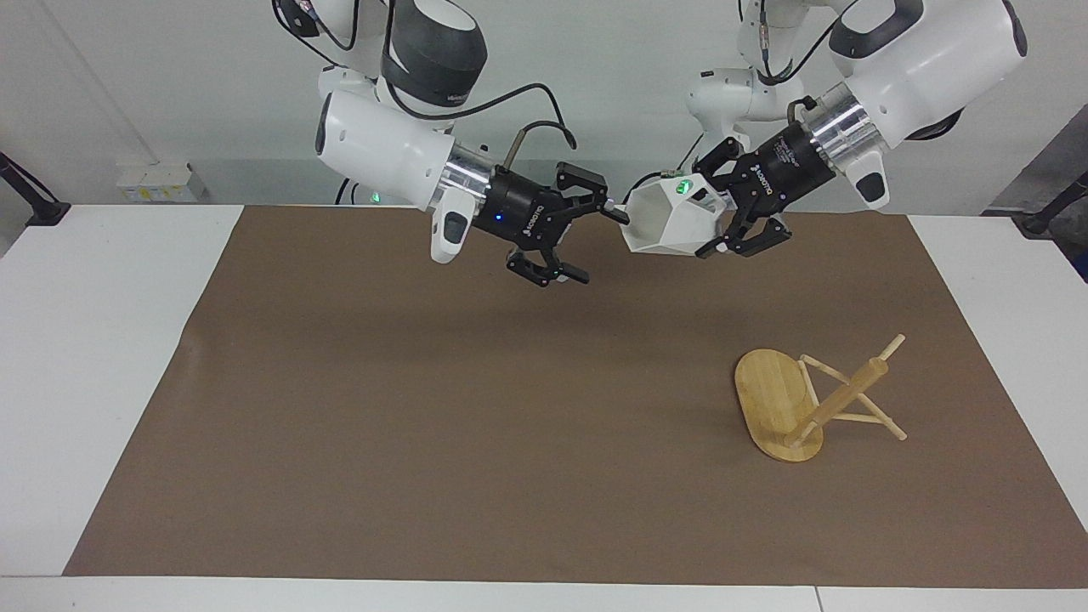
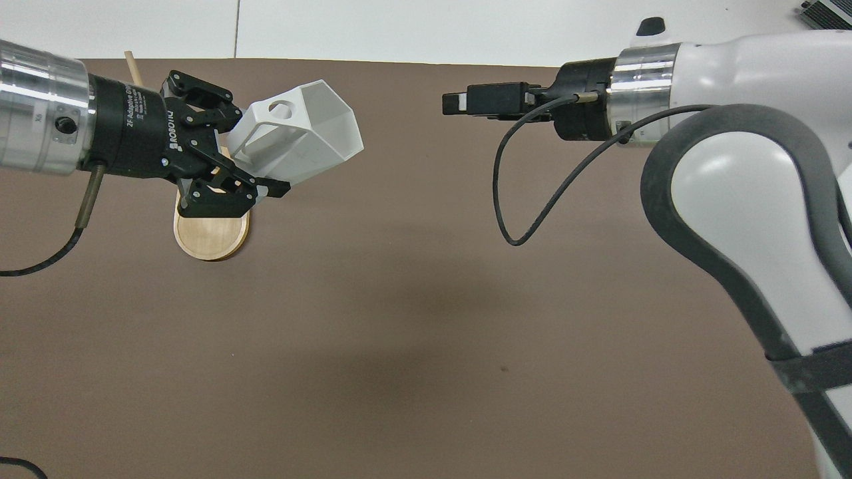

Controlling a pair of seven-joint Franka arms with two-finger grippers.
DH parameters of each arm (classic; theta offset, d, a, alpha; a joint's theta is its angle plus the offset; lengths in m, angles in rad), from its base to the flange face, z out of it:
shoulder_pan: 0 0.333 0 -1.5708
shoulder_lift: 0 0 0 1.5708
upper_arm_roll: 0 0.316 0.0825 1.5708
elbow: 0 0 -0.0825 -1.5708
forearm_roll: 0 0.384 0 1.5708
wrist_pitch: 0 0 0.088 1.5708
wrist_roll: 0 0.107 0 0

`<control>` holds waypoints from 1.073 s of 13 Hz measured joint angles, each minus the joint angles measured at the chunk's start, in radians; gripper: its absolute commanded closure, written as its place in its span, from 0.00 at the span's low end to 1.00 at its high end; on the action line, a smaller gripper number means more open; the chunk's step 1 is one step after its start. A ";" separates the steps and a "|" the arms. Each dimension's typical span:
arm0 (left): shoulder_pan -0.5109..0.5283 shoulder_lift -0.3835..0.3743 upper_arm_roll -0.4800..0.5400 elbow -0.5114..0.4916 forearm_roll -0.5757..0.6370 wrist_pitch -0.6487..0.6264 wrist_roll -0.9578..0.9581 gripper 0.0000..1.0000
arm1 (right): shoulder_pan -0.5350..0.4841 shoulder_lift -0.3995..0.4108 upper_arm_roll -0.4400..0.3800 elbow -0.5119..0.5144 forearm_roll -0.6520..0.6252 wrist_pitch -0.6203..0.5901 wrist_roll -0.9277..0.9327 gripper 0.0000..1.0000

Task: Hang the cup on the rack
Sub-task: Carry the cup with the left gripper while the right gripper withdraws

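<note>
The white cup (image 1: 667, 223) was up in the air near the top middle of the facing view, and in the upper left of the overhead view. It lay tipped on its side with its open mouth turned toward the right gripper. Its handle, with the round hole, sat on the top side.

The left gripper (image 1: 724, 229) held the cup by its bottom end. Its black fingers (image 2: 266, 191) were closed tight on the cup. The left arm came in from the upper right of the facing view.

The right gripper (image 1: 592, 242) hung in the air just beside the cup's mouth, a little left of the top middle in the facing view. Its jaws were spread wide and held nothing. In the facing view one fingertip (image 1: 614, 212) looked close to the cup's rim. In the overhead view there was a clear gap between that gripper and the cup. Both grippers were over the brown mat (image 1: 425, 408).

The wooden rack (image 1: 803, 399) stood upright on the mat, in the lower right part of the facing view. Its flat oval base (image 1: 769, 399) lay flat on the mat. Its thick post (image 1: 841, 399), with thin pegs, rose up and to the right in that frame. In the overhead view only a bit of the base (image 2: 210, 238) and one peg tip showed under the left gripper. The cup did not touch the rack.
</note>
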 measured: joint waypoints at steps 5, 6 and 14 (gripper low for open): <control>0.033 -0.001 0.015 -0.012 0.048 0.008 -0.002 1.00 | -0.066 -0.003 -0.003 -0.001 -0.356 -0.032 0.141 0.00; 0.042 -0.003 0.016 -0.024 0.050 0.025 -0.005 1.00 | -0.078 -0.004 -0.003 -0.001 -0.432 -0.071 0.153 0.00; 0.050 -0.078 0.016 -0.259 0.053 0.331 -0.045 1.00 | -0.074 -0.131 -0.201 0.007 -0.655 -0.456 0.159 0.00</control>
